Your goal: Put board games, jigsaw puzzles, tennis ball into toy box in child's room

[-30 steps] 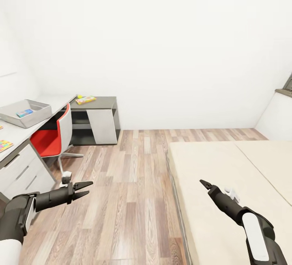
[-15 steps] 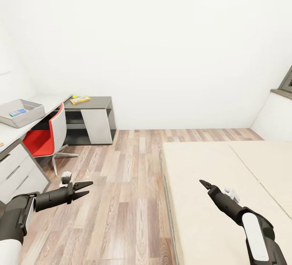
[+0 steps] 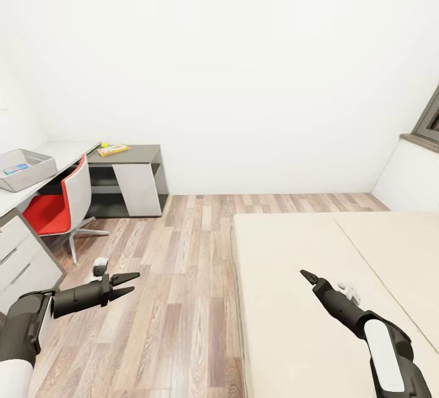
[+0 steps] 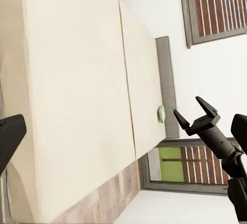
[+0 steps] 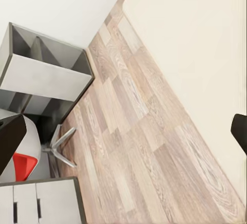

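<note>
- Grey toy box (image 3: 24, 169) sits on the table (image 3: 42, 188) at far left, one blue board game (image 3: 15, 169) inside it.
- Yellow-green tennis ball (image 3: 104, 144) and another board game (image 3: 113, 150) lie further along the table.
- Left gripper (image 3: 124, 283) hangs over the wood floor (image 3: 177, 276), jaws spread, holding nothing.
- Right gripper (image 4: 197, 115) hovers above the bed (image 3: 292, 276), jaws apart, empty too.
- Red chair (image 3: 58, 209) is tucked under the table.

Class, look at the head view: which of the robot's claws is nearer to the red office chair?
The left claw is nearer: it hovers over the wood floor just in front of the red chair. The right claw hangs over the bed, across the floor.
</note>
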